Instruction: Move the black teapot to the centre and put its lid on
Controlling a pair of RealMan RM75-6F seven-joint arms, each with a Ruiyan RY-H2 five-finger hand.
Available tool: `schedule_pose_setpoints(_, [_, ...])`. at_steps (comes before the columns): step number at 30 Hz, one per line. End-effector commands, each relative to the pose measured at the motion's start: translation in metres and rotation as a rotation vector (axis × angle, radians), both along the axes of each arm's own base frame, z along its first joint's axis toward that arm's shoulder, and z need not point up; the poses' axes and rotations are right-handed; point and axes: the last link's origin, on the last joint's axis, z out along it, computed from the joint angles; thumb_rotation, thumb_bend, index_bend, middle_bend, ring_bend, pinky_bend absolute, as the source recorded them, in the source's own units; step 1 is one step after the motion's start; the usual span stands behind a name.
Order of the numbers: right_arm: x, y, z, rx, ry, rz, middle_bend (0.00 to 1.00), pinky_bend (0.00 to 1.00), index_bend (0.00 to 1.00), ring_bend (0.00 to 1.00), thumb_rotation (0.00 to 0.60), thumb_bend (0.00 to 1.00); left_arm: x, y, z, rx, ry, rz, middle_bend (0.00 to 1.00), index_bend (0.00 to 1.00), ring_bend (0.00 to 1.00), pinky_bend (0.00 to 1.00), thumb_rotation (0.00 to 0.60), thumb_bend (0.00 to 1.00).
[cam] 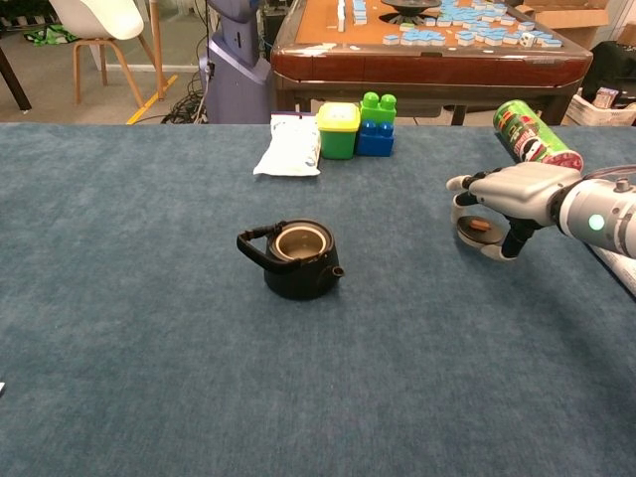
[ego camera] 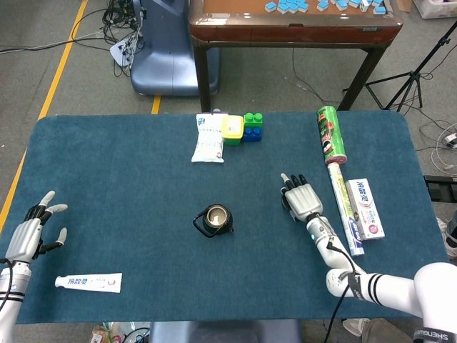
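Covering the table, a blue cloth (ego camera: 143, 186) bears the black teapot (ego camera: 214, 220).

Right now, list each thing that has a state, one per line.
black teapot: upright, open, lid off.
lid: gripped by the right robot hand, tilted above the cloth.
left robot hand: open, holding nothing.
green can: lying on its side.
toothpaste box: lying flat.

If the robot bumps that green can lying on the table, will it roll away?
Probably. The green can is a round tube lying on its side, so a sideways nudge would likely roll it. The long box at its end might stop it going that way.
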Motion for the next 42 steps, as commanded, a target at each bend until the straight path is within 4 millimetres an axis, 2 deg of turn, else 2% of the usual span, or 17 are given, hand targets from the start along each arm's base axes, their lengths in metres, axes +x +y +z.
schedule_pose_setpoints(1, [0.006,0.001,0.002,-0.002,0.000,0.015,0.00,0.00,0.45,0.00,0.600,0.44,0.000,0.000,0.000,0.000,0.000,0.000,0.00,0.23,0.00,0.00,0.600,0.44])
schedule_pose_setpoints(9, [0.038,0.003,0.006,0.000,-0.010,0.065,0.00,0.00,0.45,0.00,0.600,0.44,0.001,-0.001,-0.001,0.000,0.002,0.000,0.00,0.23,0.00,0.00,0.600,0.44])
schedule_pose_setpoints(18, [0.078,0.012,0.000,0.022,-0.011,0.129,0.00,0.00,0.45,0.00,0.600,0.44,0.002,-0.004,-0.001,0.013,-0.025,-0.011,0.00,0.23,0.00,0.00,0.600,0.44])
schedule_pose_setpoints(30, [0.135,0.027,-0.021,0.064,-0.020,0.215,0.00,0.00,0.45,0.00,0.600,0.44,-0.001,-0.009,0.002,0.039,-0.072,-0.024,0.00,0.23,0.00,0.00,0.600,0.44])
schedule_pose_setpoints(42, [0.165,0.032,-0.045,0.098,-0.018,0.269,0.00,0.00,0.45,0.00,0.600,0.44,-0.003,-0.013,0.007,0.053,-0.089,-0.029,0.00,0.23,0.00,0.00,0.600,0.44])
